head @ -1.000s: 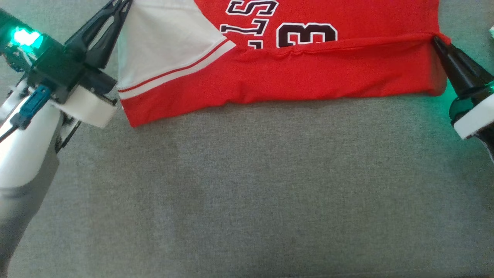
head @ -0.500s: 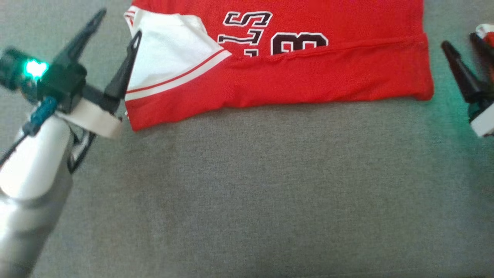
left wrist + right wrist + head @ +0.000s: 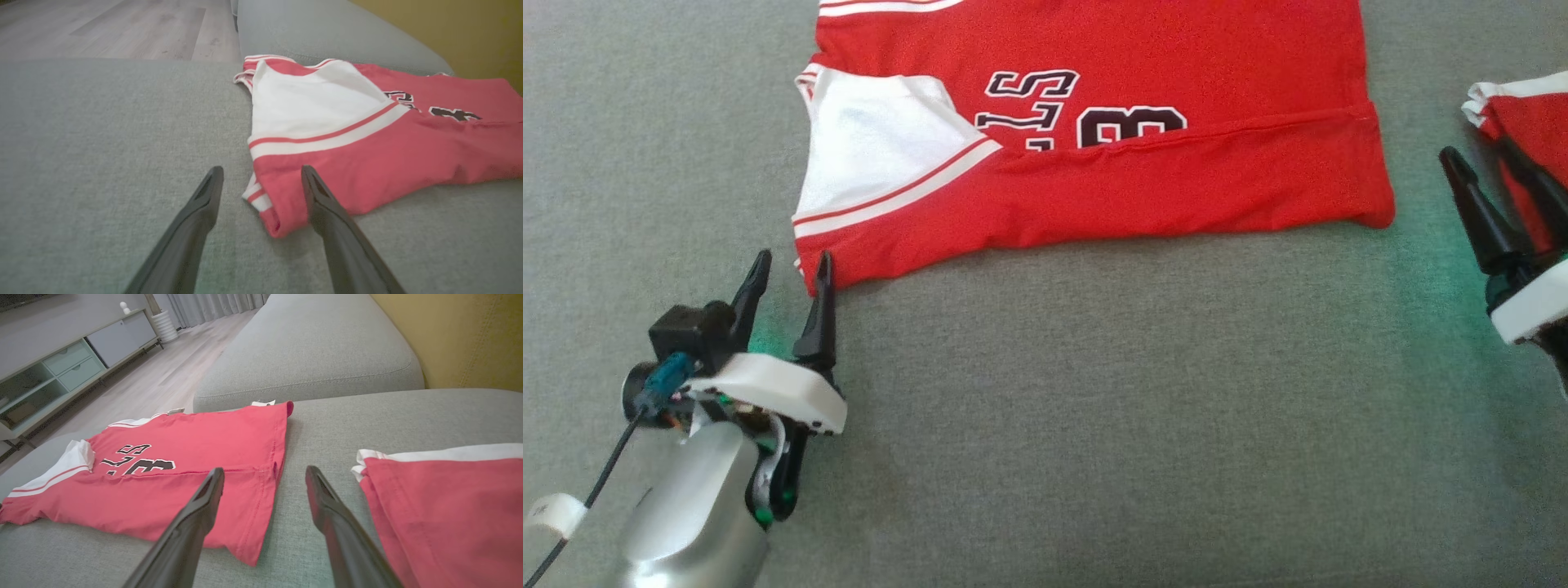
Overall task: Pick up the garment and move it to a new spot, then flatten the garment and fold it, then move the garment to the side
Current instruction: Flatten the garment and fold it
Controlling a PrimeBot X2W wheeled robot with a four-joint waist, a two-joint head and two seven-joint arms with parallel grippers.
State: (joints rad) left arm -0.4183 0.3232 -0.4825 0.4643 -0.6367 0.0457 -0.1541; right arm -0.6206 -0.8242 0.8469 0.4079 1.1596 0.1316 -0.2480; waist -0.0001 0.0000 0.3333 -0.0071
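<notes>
The garment (image 3: 1143, 188) is a red jersey with a white side panel and dark lettering. It lies flat on the grey sofa seat (image 3: 1094, 408) with its near edge folded over itself. My left gripper (image 3: 794, 260) stands open at the garment's near left corner (image 3: 282, 212); one fingertip is beside that corner and the corner lies ungripped between the fingers. My right gripper (image 3: 1476, 151) is open to the right of the garment's right edge (image 3: 261, 498), clear of the cloth (image 3: 196, 437). In the wrist views the left gripper (image 3: 261, 171) and the right gripper (image 3: 264, 470) each hold nothing.
A second red and white cloth (image 3: 1531, 114) lies at the far right, just beyond my right fingers (image 3: 441, 506). A yellow back cushion (image 3: 470, 335) rises behind the seat. Wooden floor (image 3: 122, 24) and a low cabinet (image 3: 61, 367) lie past the sofa's left end.
Both grippers went from shut on the garment's folded edge to open and drew back from it. The folded edge now rests on the garment. The head view has also shifted.
</notes>
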